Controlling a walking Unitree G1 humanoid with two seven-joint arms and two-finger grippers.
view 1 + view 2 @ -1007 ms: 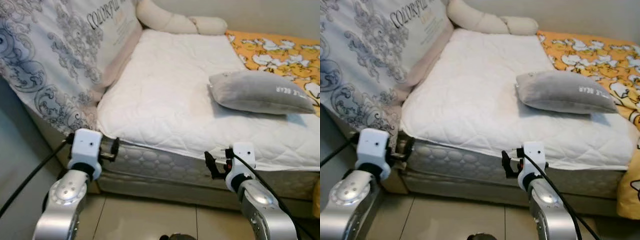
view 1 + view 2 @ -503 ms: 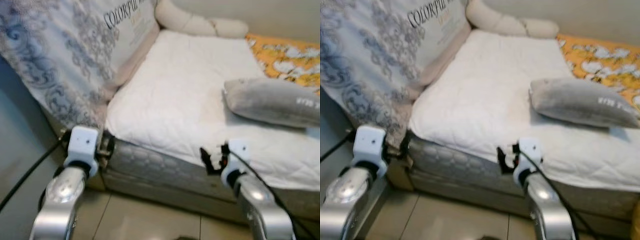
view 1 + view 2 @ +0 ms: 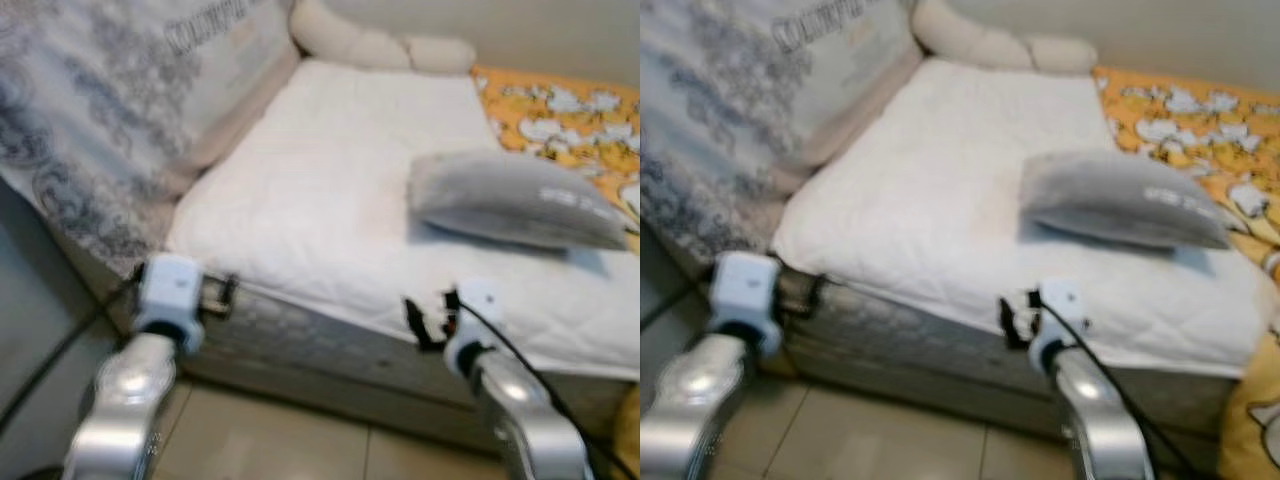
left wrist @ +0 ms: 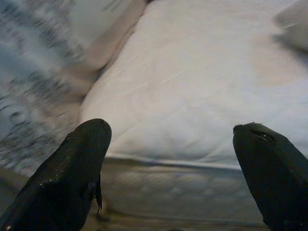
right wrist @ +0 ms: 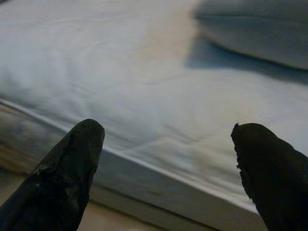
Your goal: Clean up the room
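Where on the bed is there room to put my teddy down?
The widest bare patch is the white quilted mattress pad, between the patterned grey-and-white cover on the left and the grey pillow. A narrower strip runs along the near edge in front of the pillow. It gets crowded on the right, by the pillow and the orange patterned blanket, and at the far end, by the cream cushions.

A grey pillow (image 3: 515, 200) lies flat on the white quilted mattress pad (image 3: 330, 190), near its right side, beside the orange patterned sheet (image 3: 560, 105). Pale lettering marks its right end, too blurred to read. Cream bolster cushions (image 3: 375, 45) rest at the far edge.
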